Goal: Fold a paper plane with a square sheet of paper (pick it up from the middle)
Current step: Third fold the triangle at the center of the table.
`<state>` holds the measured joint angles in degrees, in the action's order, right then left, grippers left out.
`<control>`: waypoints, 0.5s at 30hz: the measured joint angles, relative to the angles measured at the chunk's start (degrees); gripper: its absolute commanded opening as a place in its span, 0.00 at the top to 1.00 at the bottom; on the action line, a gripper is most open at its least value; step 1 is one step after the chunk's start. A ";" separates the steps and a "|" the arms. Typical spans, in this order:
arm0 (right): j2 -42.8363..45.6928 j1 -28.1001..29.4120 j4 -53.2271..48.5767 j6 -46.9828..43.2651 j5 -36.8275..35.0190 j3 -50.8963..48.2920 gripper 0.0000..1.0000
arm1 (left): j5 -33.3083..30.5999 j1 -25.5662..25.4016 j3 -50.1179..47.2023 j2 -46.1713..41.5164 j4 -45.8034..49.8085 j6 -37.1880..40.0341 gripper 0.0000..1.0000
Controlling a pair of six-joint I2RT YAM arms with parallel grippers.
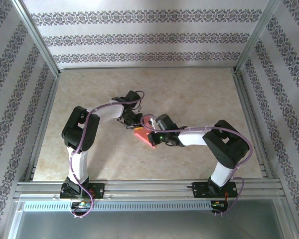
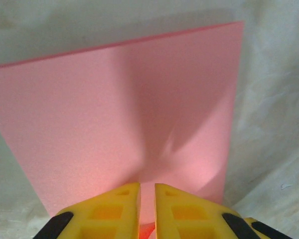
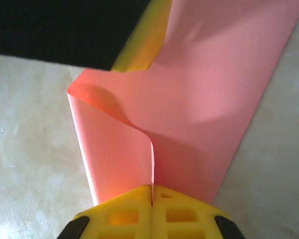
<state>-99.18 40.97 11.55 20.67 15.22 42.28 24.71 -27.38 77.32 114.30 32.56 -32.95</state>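
Observation:
The square sheet of paper point(image 1: 143, 137) is pink-red and lies on the table under my two grippers, bent and curled. My right gripper point(image 3: 152, 187) is shut on the sheet's near edge, and the sheet point(image 3: 204, 99) stretches away from it with one flap curling left. My left gripper point(image 2: 147, 185) faces the sheet's broad face point(image 2: 114, 109). Its fingers stand a narrow gap apart, with pink paper showing through the gap. In the right wrist view the left gripper's yellow finger point(image 3: 142, 42) touches the sheet's far part. From above, the left gripper point(image 1: 131, 121) and right gripper point(image 1: 153, 133) nearly meet. The paper plane is out of view.
The beige marbled table point(image 1: 199, 94) lies under both arms. Patterned walls and metal frame posts point(image 1: 246, 55) close it in on three sides. Aluminium rails point(image 1: 149, 189) run along the near edge by the arm bases.

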 measured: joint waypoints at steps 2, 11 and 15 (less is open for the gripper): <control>0.00 0.00 0.00 0.02 0.00 0.00 0.97 | -0.57 0.11 0.04 -0.11 0.02 -0.04 0.84; 0.00 -0.37 -0.02 0.02 0.24 0.00 0.97 | -3.21 0.39 0.07 0.13 0.09 -0.48 0.87; 0.00 -0.37 -0.02 0.00 0.22 0.00 0.98 | -4.00 0.48 0.07 0.76 0.28 -0.46 0.89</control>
<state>-99.18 40.60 11.53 20.67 15.44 42.28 20.71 -26.89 77.38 115.07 32.84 -33.41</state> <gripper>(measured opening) 0.057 0.119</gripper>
